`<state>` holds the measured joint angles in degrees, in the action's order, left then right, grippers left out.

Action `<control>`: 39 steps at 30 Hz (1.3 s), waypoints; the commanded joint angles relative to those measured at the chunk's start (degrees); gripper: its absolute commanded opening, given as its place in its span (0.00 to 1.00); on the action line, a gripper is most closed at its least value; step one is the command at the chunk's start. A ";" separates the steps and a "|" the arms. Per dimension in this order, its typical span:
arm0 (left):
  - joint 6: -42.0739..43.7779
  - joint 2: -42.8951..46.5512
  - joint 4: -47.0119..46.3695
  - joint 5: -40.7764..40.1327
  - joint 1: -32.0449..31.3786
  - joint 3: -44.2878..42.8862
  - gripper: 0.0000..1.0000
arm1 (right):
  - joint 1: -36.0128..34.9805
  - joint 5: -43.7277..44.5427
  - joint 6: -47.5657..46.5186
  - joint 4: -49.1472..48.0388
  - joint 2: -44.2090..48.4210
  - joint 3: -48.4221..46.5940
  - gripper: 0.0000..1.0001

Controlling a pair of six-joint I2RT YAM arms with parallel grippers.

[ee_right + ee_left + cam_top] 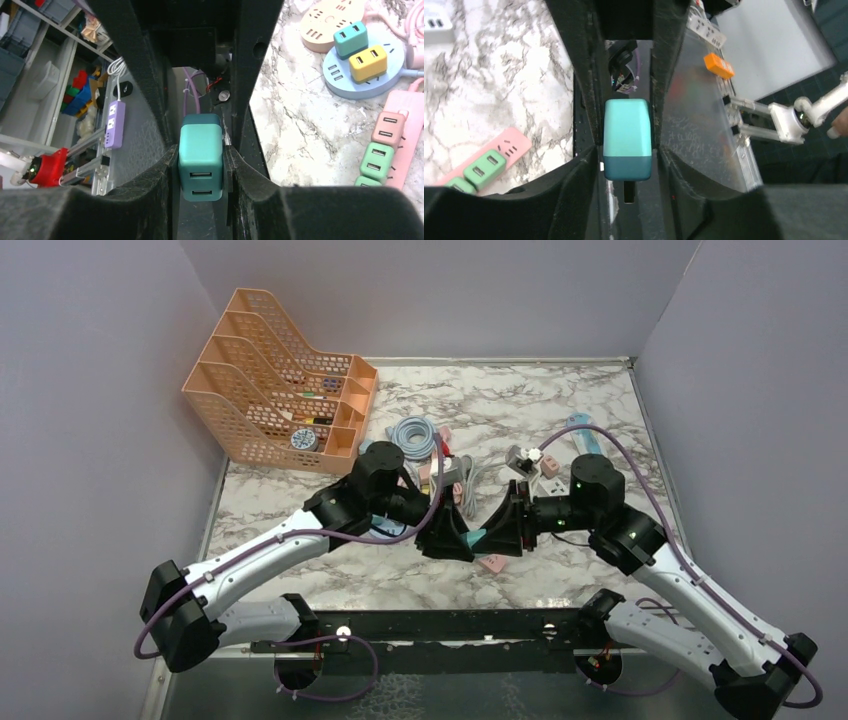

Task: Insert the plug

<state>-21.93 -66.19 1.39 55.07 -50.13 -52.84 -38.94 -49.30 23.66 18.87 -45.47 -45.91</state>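
The plug is a teal block charger, held in mid-air between both arms above the table's middle. My left gripper is opening around the plug, and a metal prong shows below its darker end. From the opposite side my right gripper is shut on the same plug, whose two USB ports face that camera. In the top view the left gripper and the right gripper meet tip to tip. A pink power strip lies on the marble just below them.
An orange file rack stands at the back left, with a coiled grey-blue cable beside it. White adapters lie behind the grippers. A round blue socket hub carries a teal and a yellow charger. Grey walls enclose the table.
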 commanded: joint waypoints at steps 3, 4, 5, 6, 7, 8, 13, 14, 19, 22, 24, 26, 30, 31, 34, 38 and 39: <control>5.10 5.05 7.68 -20.10 1.34 1.69 0.72 | -0.26 14.38 -10.19 11.68 -3.58 -5.86 0.01; 3.48 11.13 12.57 -38.77 1.67 6.84 0.82 | -0.26 27.19 -14.46 15.33 -6.81 -7.24 0.01; 2.44 12.76 13.96 -44.08 1.77 7.91 0.83 | -0.26 27.66 -16.90 15.33 -8.11 -8.04 0.01; 1.30 14.37 15.34 -48.58 1.90 8.95 0.84 | -0.26 26.92 -19.24 15.58 -9.61 -9.04 0.01; 0.10 16.08 16.55 -52.28 1.92 9.70 0.84 | -0.33 27.87 -20.57 16.14 -11.39 -10.33 0.01; -1.15 17.66 17.54 -55.66 2.06 10.41 0.84 | -0.34 29.73 -21.54 16.85 -13.20 -11.61 0.01; -4.81 24.88 20.25 -63.06 2.14 12.44 0.85 | -0.32 36.17 -30.01 21.96 -21.34 -16.33 0.01; -5.27 26.02 20.31 -64.15 2.16 12.82 0.85 | -0.34 37.08 -32.64 23.43 -22.70 -16.47 0.01; -5.92 28.76 20.25 -65.44 2.22 13.66 0.86 | -0.33 37.03 -43.49 29.97 -24.50 -13.35 0.01; -5.93 29.22 20.12 -65.90 2.25 14.11 0.86 | -0.23 32.63 -48.42 34.19 -22.70 -14.20 0.01; -5.72 29.34 20.10 -66.23 2.27 14.37 0.86 | -0.33 31.50 -49.81 35.24 -21.08 -13.48 0.01; -5.14 29.37 19.46 -66.23 2.23 14.83 0.87 | -0.28 31.21 -51.37 36.81 -20.82 -12.38 0.01; -5.64 28.28 17.43 -65.40 2.26 15.71 0.87 | -0.39 31.80 -52.37 36.94 -21.85 -8.96 0.01; -6.46 28.04 16.88 -64.78 2.23 16.01 0.87 | -0.43 31.59 -52.53 36.41 -21.74 -8.63 0.01; -10.89 27.08 14.90 -61.71 2.20 17.34 0.85 | -0.66 31.48 -52.80 36.10 -22.42 -9.41 0.01; -19.35 24.01 7.59 -54.62 2.21 22.59 0.71 | -0.95 31.40 -53.72 35.75 -24.90 -10.49 0.01; -20.92 22.71 6.15 -52.67 2.15 23.67 0.65 | -1.18 31.78 -53.72 35.60 -25.44 -10.43 0.01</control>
<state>-33.80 -39.99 15.55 -6.07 -48.05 -33.34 -39.33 -16.40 -28.14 55.07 -68.82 -54.78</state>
